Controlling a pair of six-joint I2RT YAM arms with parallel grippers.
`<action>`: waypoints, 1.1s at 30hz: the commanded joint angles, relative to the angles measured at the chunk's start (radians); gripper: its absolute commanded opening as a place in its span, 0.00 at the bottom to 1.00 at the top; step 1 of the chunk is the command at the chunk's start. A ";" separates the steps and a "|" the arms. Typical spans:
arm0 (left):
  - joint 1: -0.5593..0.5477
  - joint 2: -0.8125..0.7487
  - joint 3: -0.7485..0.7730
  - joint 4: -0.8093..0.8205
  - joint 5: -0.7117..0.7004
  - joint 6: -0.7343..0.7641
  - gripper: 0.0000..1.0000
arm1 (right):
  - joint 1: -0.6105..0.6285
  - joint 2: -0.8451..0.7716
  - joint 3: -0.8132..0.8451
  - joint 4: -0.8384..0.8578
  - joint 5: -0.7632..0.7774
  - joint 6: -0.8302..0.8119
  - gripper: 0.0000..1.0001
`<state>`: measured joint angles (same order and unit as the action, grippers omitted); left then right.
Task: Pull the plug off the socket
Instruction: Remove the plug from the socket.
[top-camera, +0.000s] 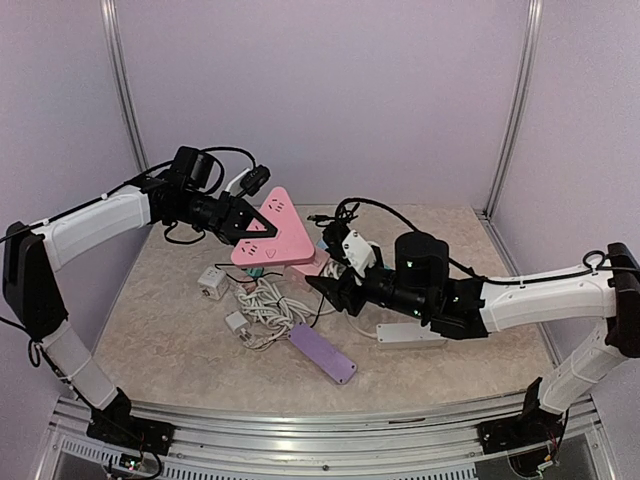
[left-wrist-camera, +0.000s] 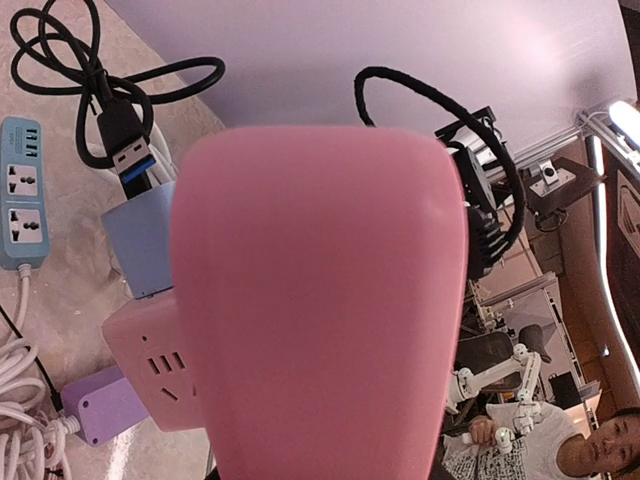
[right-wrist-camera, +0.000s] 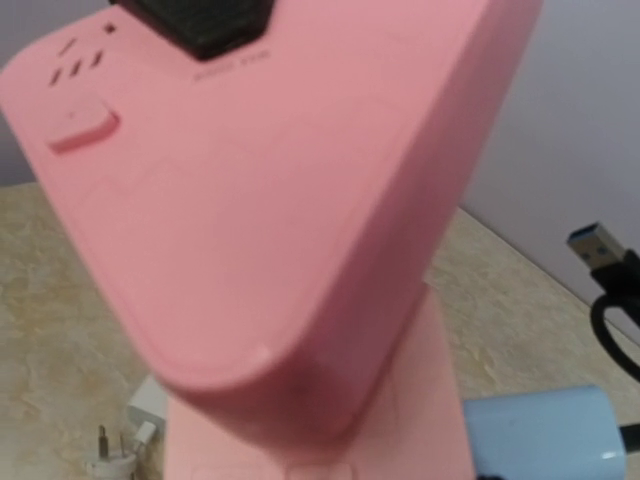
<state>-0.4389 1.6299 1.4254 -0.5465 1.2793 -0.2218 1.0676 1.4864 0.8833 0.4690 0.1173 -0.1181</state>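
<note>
Top external, near to far: purple power strip lies flat on the table near the front. White power strip is just beside it, partly under the right arm. Right gripper sits well above the table, tips pointing at the socket's near edge. Can't tell how far its jaws are spread; its fingers don't show in the right wrist view either. Coiled white cable and white cube adapter lie to its left.

Pink triangular socket is behind them, mid-table and tilted. Left gripper pinches the middle of its left edge, jaws pressed onto it.

Left wrist: the pink body fills the frame. Light blue adapter touches a separate pink slotted block. Black USB plug is just beyond, cable looped behind. Teal strip lies at the left edge.

Right wrist: the left gripper's finger sits on the socket's top face. The USB plug's metal tip is bare. Loose white plug lies on the table beneath.
</note>
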 joint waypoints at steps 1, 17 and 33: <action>0.063 -0.058 -0.005 0.087 0.075 -0.020 0.00 | -0.035 -0.043 0.000 0.018 0.074 0.015 0.00; 0.077 -0.025 0.025 -0.005 -0.084 0.010 0.00 | 0.004 -0.002 0.056 -0.087 0.213 -0.101 0.00; 0.086 -0.031 0.006 0.042 -0.067 -0.001 0.00 | 0.016 0.000 0.072 -0.140 0.340 -0.111 0.00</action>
<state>-0.4313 1.6299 1.4181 -0.5316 1.2491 -0.2283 1.1042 1.5074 0.9466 0.3618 0.2695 -0.2451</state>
